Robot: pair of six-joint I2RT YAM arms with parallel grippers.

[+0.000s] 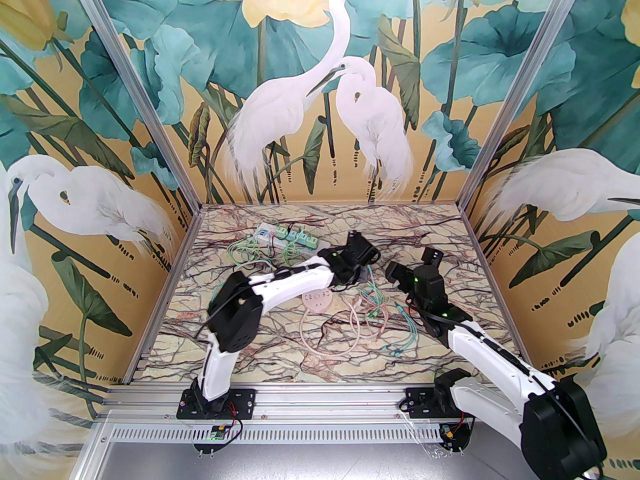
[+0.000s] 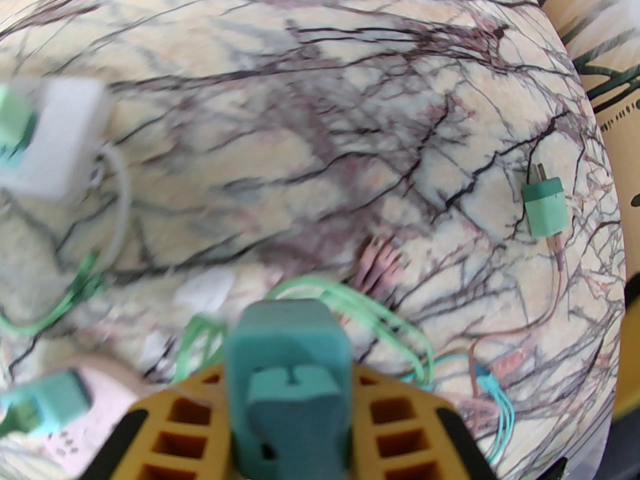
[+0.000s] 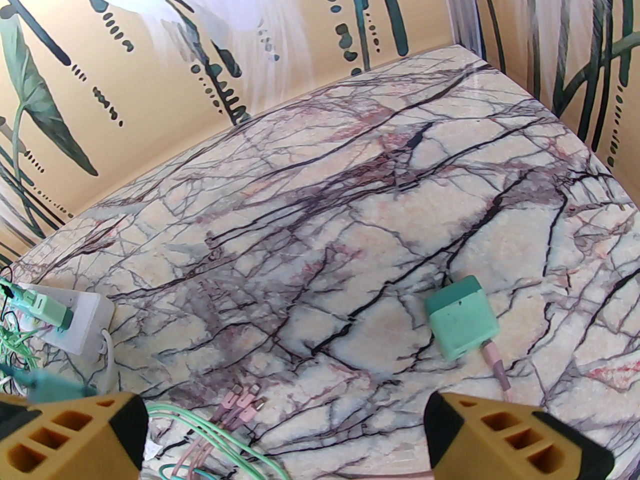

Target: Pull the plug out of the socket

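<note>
Marble surface [image 1: 440, 238] with both arms, top and wrist views. Far left: a white strip [image 1: 270, 235] lies at the back of the surface with several green seated plugs [image 1: 301, 237] in it, and thin green leads tangle just in front of it.

Near centre: a round pink socket [image 1: 316, 300] lies flat, partly under the left forearm. In the left wrist view a teal block [image 2: 47, 405] sits at its edge (too blurred to tell whether it is plugged in).

Centre: the left gripper [image 2: 290, 380] is closed on a teal plug [image 2: 287, 333]. Its yellow fingers [image 2: 400, 418] press both flanks, and the plug is raised clear of strip and pink socket, touching neither.

Loose pink and green cables [image 1: 372, 313] lie between the two arms.

Right of centre: a loose plug [image 3: 462, 318], pale green, rests on its side on the surface with a pink lead at its near end, well apart from the strip.

Right: the right gripper [image 3: 285, 418] stands wide apart above the surface and holds nothing (the loose plug lies just ahead of its right-hand finger).
</note>
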